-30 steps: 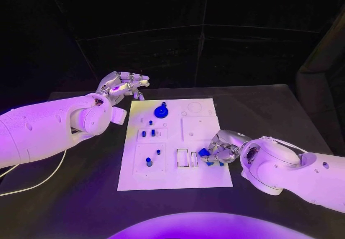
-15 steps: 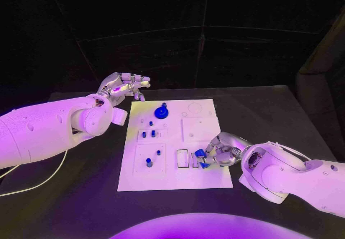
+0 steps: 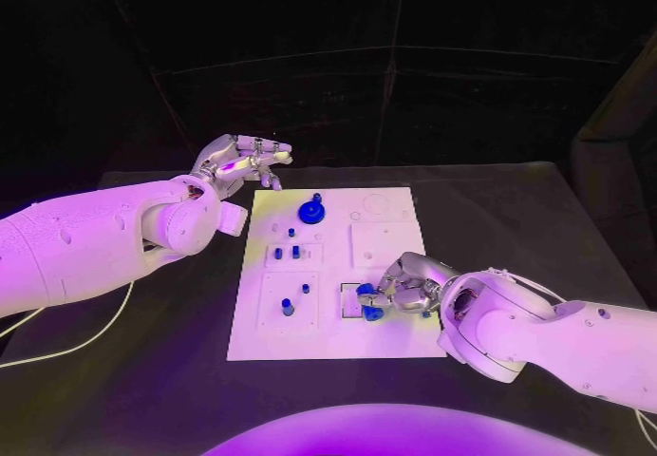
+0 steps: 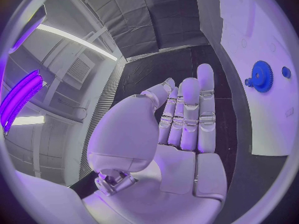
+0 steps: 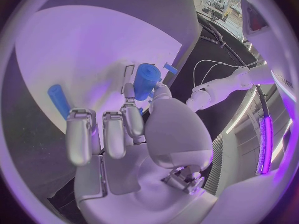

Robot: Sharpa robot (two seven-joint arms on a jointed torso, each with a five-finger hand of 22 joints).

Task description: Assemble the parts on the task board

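The white task board (image 3: 386, 332) lies in the middle of the black table. My right hand (image 3: 402, 288) reaches over its near middle and pinches a blue cylindrical part (image 3: 369, 310) just above the small rectangular slots (image 3: 347, 295). The right wrist view shows that part (image 5: 146, 81) held between thumb and a finger of the right hand (image 5: 124, 134). Beyond the other fingers a second blue piece (image 5: 59, 100) lies on the board. My left hand (image 3: 244, 161) hovers past the board's far left corner, fingers straight and holding nothing (image 4: 184, 124). A blue gear (image 3: 312, 211) stands at the board's far end.
Small blue pegs (image 3: 285, 254) stand in the board's left column, with another peg (image 3: 287, 306) nearer me. A white cable (image 3: 83, 347) runs over the table at the left. Bare black table lies on both sides of the board.
My right hand has carried the blue part leftward, from just right of the slots to above them. The left hand has stayed where it was.
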